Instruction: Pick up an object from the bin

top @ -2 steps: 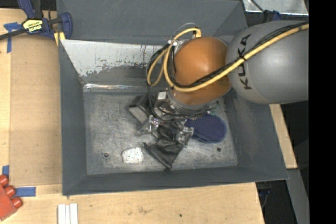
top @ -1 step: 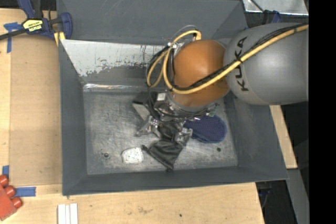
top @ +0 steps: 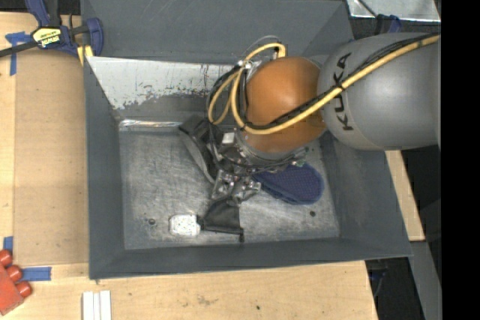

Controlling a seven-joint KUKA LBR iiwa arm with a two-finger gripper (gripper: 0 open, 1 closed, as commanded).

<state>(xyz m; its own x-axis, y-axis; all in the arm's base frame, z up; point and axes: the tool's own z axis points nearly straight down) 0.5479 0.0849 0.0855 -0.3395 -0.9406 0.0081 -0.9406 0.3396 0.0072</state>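
Observation:
My gripper (top: 234,183) hangs low over the middle of the bin floor, beneath the orange cover. Directly below it, towards the front wall, lies a black angular piece (top: 223,219), touching or nearly touching the gripper's lower end. A small white speckled lump (top: 184,225) rests just left of that black piece. A dark blue rounded soft thing (top: 298,184) lies to the gripper's right, partly hidden under the arm. A dark grey folded thing (top: 196,137) sits behind and left of the gripper, near the back wall.
The arm comes in from the right and covers the bin's right rear part. Bare floor stretches over the left half of the bin, with a tiny dark speck near the front left corner.

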